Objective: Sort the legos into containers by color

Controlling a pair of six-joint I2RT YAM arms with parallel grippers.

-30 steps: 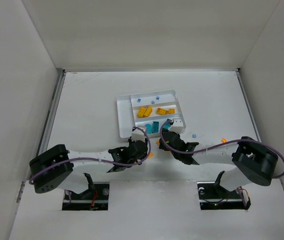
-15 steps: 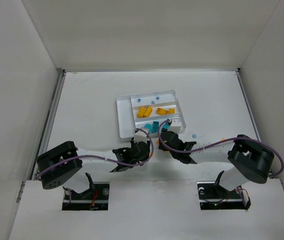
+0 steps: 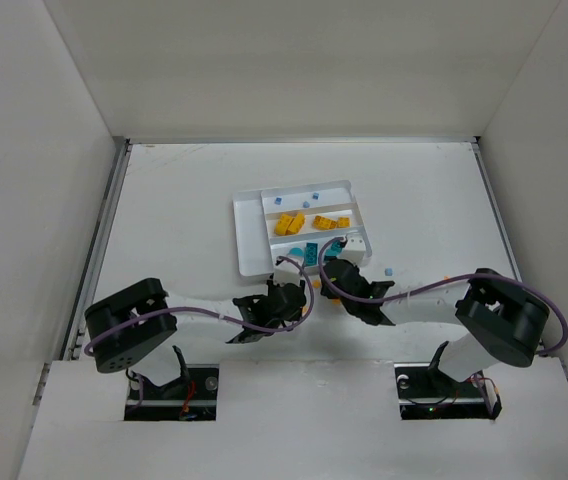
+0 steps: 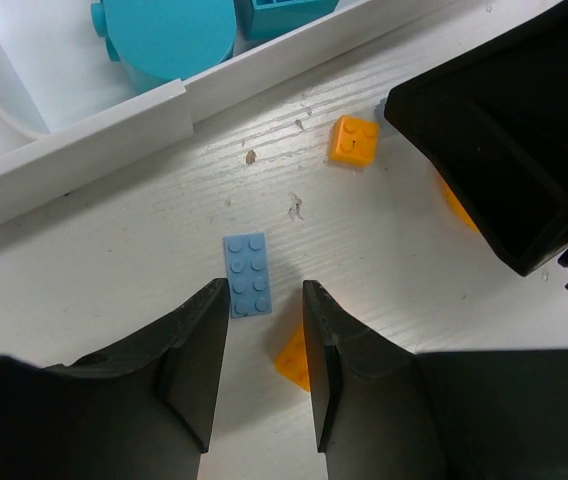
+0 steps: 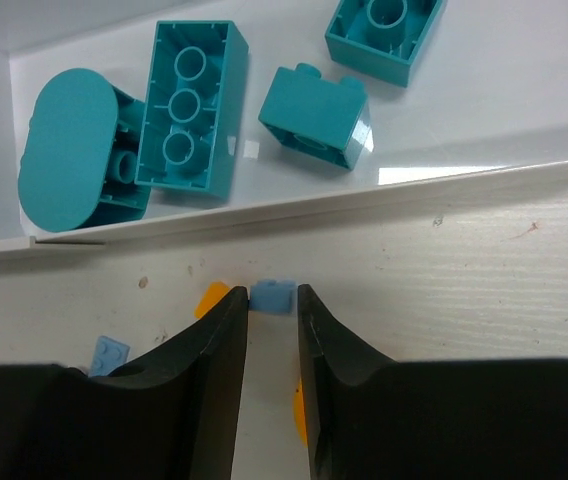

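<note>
The white painted table, its grain scuffed and flecked, carries a white rectangular plastic tray about midway between its left and right edges. Loose on the bare surface just off the tray's near wall lie a flat light blue studded plate, a small orange square brick, an orange angled piece and a tiny light blue brick. Toward the right edge sit another small light blue brick and an orange bit.

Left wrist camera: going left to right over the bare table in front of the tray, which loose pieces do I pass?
light blue flat brick → orange piece low in the view → small orange square brick
</note>
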